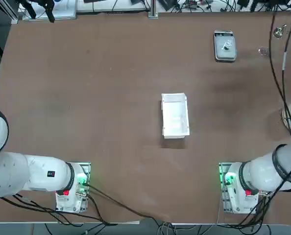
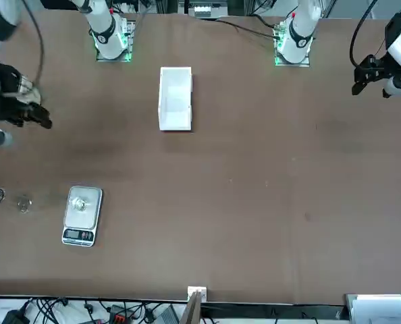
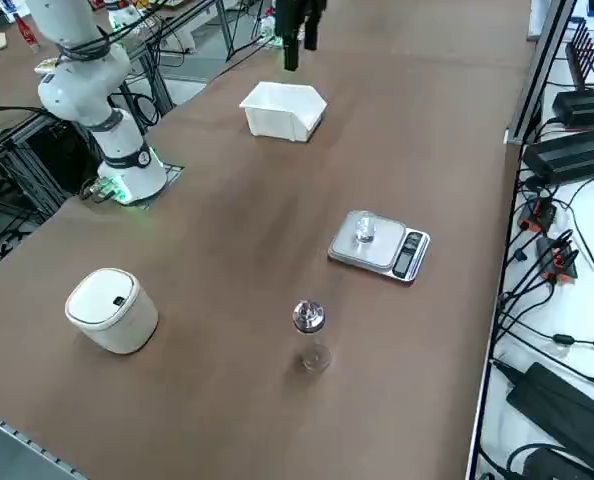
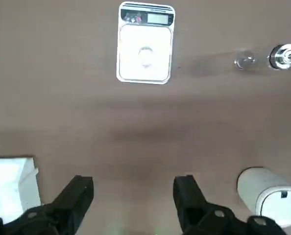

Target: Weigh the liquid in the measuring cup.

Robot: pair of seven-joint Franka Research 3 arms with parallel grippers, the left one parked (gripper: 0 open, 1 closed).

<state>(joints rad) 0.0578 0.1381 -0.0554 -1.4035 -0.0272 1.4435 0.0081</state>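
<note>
The cup (image 3: 365, 231) stands upright on the scale (image 3: 379, 246); no writing is legible. The right claw (image 4: 133, 193) hangs released above the desk (image 1: 111, 88).

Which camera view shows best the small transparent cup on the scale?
The right side view: the measuring cup stands visibly on the scale. Top, front and wrist views show only a small glint.
</note>
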